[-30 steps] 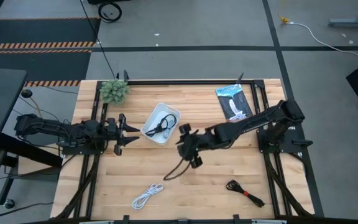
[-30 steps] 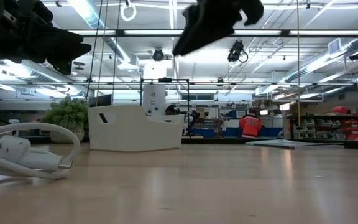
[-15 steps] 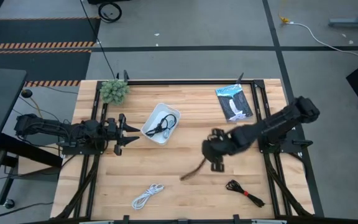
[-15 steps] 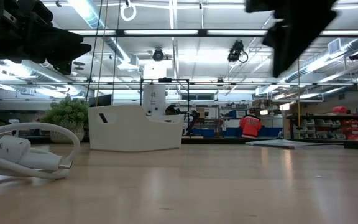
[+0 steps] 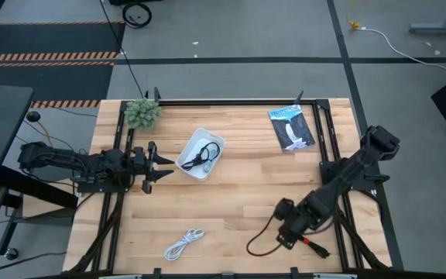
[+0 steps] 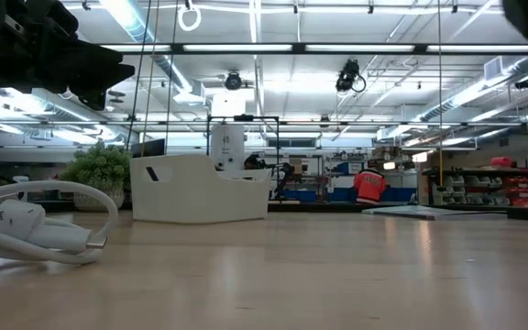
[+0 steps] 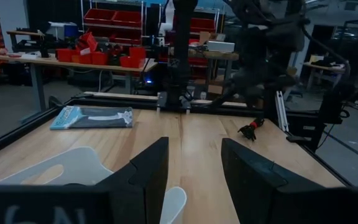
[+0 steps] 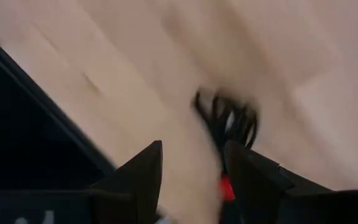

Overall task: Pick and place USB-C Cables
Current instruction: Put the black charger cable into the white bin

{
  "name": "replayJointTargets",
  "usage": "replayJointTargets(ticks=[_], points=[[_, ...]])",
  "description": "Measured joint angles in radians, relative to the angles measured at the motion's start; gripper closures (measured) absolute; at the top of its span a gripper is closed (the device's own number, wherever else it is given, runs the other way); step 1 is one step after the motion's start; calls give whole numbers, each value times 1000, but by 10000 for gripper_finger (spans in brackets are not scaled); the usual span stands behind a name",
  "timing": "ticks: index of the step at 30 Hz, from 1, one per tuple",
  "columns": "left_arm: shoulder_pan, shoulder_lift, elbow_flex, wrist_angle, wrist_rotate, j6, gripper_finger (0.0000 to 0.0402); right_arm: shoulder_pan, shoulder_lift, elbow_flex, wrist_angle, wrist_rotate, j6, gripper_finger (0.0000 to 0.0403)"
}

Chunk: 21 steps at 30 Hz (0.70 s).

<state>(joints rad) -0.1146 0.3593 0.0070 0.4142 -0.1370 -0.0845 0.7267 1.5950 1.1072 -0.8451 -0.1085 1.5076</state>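
Note:
The black bundle with a red band (image 5: 313,246) lies on the table near its near right corner; the right wrist view shows its coils (image 8: 229,121) just ahead of the fingers. My right gripper (image 5: 285,234) (image 8: 192,149) hovers open over its left end. A thin dark curved line (image 5: 259,241) lies left of this gripper; it is a cord. The loose black cable (image 5: 202,158) rests inside the white tray (image 5: 188,147). The white cable (image 5: 183,245) (image 6: 35,225) lies flat near the near edge. My left gripper (image 5: 158,163) (image 7: 194,146) waits open beside the tray's left side.
A blue-and-white flat packet (image 5: 291,128) lies at the far right and a small green plant (image 5: 142,112) stands at the far left corner. Black frame rails (image 5: 339,225) run along both sides of the table. Bare wood stretches between the tray and the near edge.
My right gripper has swung from beside the tray at the table's middle toward the near right corner, and now hangs over the red-banded bundle. In the low view it has passed out at the upper right. The cables and tray have not moved.

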Motion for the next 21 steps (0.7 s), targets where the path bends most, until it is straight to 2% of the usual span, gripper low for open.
replayJointTargets(ticks=[4,7,9,14,18,21], points=[[0,0,0,0,0,0,246,52,67,14,35,-111,157,222],[0,0,0,0,0,0,246,77,133,57,1,-203,176,222],[0,0,0,0,0,0,246,85,177,103,-67,-227,169,222],[0,0,0,0,0,0,246,104,258,217,-236,-191,106,222],[0,0,0,0,0,0,246,135,295,230,-237,-93,102,222],[0,0,0,0,0,0,246,148,319,230,-240,-80,97,222]])
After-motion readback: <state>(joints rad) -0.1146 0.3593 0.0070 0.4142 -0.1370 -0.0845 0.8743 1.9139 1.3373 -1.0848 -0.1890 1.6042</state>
